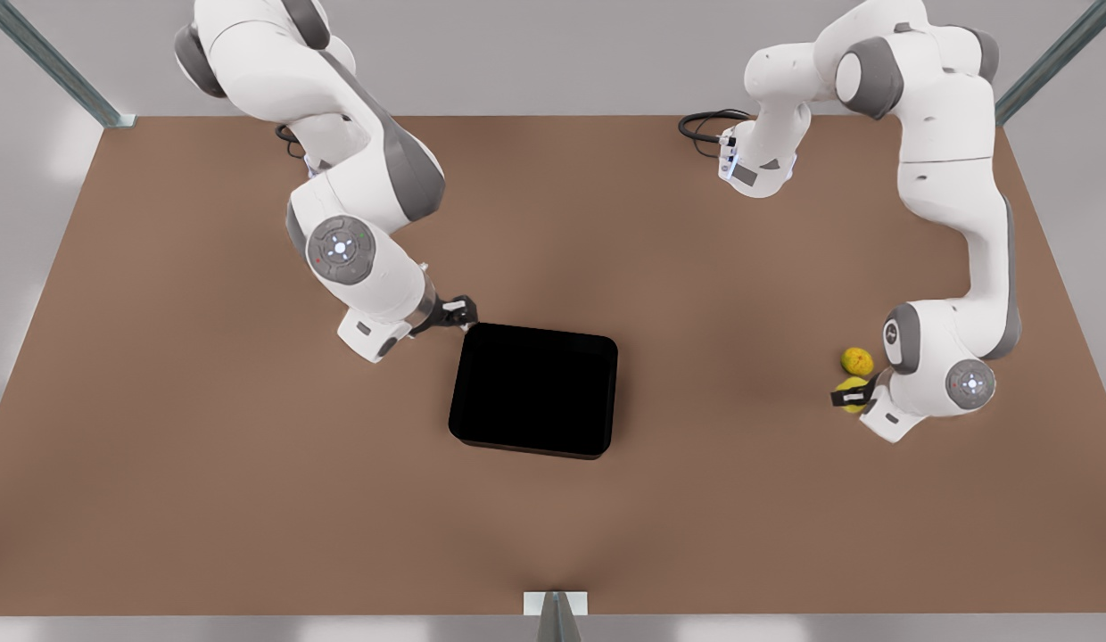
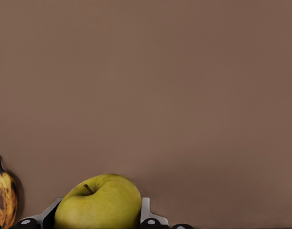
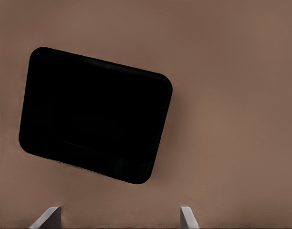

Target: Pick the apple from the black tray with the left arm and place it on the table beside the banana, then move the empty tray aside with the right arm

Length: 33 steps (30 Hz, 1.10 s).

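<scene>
Yellow-green skin marked the apple [image 2: 99, 202], which sat between the two fingers [image 2: 147, 211] of the left gripper [image 1: 852, 396] at the front view's right, low over the table [image 1: 205, 464]. The grip was closed on the fruit; whether the apple already rested on the brown surface could not be told. The banana [image 2: 5, 200] lay just beside it, apart from it in the left wrist view. In the front view a second round fruit [image 1: 857, 360], green mottled with orange, lay just beyond the gripper; banana and apple were hard to separate there.

Black tray [image 1: 535, 390] stood empty near the table's middle, well apart from the fruit. The right gripper [image 1: 461, 311] hung at the tray's far corner on the front view's left, its fingers [image 3: 186, 217] spread wide with nothing between them, the tray below and ahead of them in the right wrist view. It appeared not yet to touch the rim.

Assessment: the step in hand was the release of the apple beside the banana. Done well, it calls for the apple to bear on the table before the fingers part, since a round fruit let go above the surface may roll into the banana or the mottled fruit. The fingers should open evenly and the arm lift straight up, clear of both neighbours. The right arm's push on the tray should wait for that.
</scene>
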Each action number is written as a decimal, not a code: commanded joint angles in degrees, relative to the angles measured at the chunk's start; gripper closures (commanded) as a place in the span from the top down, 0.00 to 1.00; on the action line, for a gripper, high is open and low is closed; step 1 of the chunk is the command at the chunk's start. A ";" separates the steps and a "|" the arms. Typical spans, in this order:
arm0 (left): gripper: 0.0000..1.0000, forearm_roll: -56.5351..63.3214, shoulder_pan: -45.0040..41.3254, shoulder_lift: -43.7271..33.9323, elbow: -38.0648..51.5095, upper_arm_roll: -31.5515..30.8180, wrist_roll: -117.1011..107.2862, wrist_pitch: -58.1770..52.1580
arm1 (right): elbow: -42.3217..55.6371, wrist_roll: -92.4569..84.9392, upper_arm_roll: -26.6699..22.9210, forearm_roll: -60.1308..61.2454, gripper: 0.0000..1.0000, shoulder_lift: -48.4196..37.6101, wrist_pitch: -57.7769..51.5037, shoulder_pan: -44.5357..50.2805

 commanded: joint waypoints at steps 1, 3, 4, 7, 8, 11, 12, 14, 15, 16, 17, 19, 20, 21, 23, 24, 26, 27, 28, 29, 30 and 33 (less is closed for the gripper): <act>0.70 -0.41 0.39 -0.25 -1.74 0.00 46.90 13.39 | -8.72 39.22 0.42 0.86 0.97 -4.91 6.42 0.57; 0.72 -0.41 -0.14 1.07 -1.48 -0.09 43.04 14.18 | -24.23 39.57 0.51 0.95 0.99 -12.41 20.08 0.57; 0.83 -0.41 -0.22 1.34 -1.47 -0.09 42.51 14.53 | -26.78 40.18 0.51 0.95 0.99 -13.64 21.57 0.57; 1.00 -0.41 -0.22 1.34 -1.30 -0.09 42.07 14.53 | -35.92 40.27 0.07 1.39 0.95 -17.07 32.73 0.13; 1.00 -0.41 -0.31 1.34 -1.30 -0.09 42.07 14.53 | -35.92 40.18 -0.37 1.48 0.97 -16.54 34.31 -0.39; 1.00 -4.69 -0.22 -1.29 2.55 -0.70 29.02 7.98 | -36.01 40.10 -0.46 -6.32 0.99 -13.29 40.99 -0.31; 1.00 -14.11 -0.31 -1.65 13.25 -1.49 11.10 -7.82 | -36.10 39.31 -0.37 -8.01 0.99 -12.32 41.61 -0.22; 1.00 -13.87 -1.63 -3.22 28.23 -3.52 -10.50 -30.53 | -36.10 36.41 -0.37 -10.13 1.00 -10.48 43.01 -0.22; 1.00 -12.89 -1.37 -12.25 20.11 -3.25 -2.86 -30.13 | -36.10 35.97 -0.37 -10.21 1.00 -9.51 43.37 -0.22; 1.00 -12.89 -0.75 -24.06 0.56 -2.02 -2.32 -13.61 | -36.10 33.68 -0.37 -10.39 1.00 -8.72 43.37 -0.22; 1.00 -12.89 -0.84 -21.70 1.94 -2.02 -2.67 -12.71 | -36.10 32.72 -0.37 -10.48 1.00 -8.19 43.37 -0.22; 1.00 -12.98 -0.31 -19.58 4.42 -2.02 -2.76 -12.71 | -36.10 29.03 -0.37 -10.48 1.00 -6.79 45.04 -0.22; 1.00 -12.89 -0.14 -19.23 4.76 -1.94 -2.76 -12.63 | -36.10 25.87 -0.37 -10.48 1.00 -6.08 45.13 -0.22; 1.00 -13.07 0.48 -19.23 4.68 -1.93 -2.67 -12.71 | -36.10 21.56 -0.28 -10.48 0.99 -5.56 45.13 -0.22; 1.00 -12.98 0.48 -19.23 4.76 -1.93 -2.67 -12.80 | -36.10 16.47 -0.28 -10.57 0.99 -4.06 45.13 -0.22; 1.00 -12.81 0.48 -19.23 4.77 -1.93 -2.67 -12.71 | -36.10 14.26 -0.28 -10.65 0.98 -3.45 45.13 -0.22; 1.00 -12.72 0.57 -19.14 4.85 -1.76 -2.67 -12.54 | -36.10 9.69 -0.28 -12.85 0.99 -1.17 47.23 -0.22; 1.00 -12.72 0.57 -18.97 5.12 -1.76 -2.76 -11.22 | -36.19 9.60 -0.19 -12.85 0.99 -0.81 47.32 -0.13; 1.00 -12.72 0.66 -19.05 5.12 -1.76 -2.76 -11.22 | -36.36 9.33 -0.19 -12.85 0.99 0.16 47.50 -0.04; 1.00 -12.72 0.83 -18.97 5.12 -1.76 -2.76 -11.04 | -36.36 9.07 0.33 -13.03 0.99 0.86 47.59 0.05; 1.00 -12.72 0.83 -19.05 5.12 -1.76 -2.76 -11.04 | -36.36 7.31 0.33 -13.03 0.98 1.39 47.59 0.05; 1.00 -12.72 1.01 -19.14 5.12 -1.67 -2.84 -11.04 | -36.27 5.20 1.04 -13.03 0.97 3.15 48.82 0.05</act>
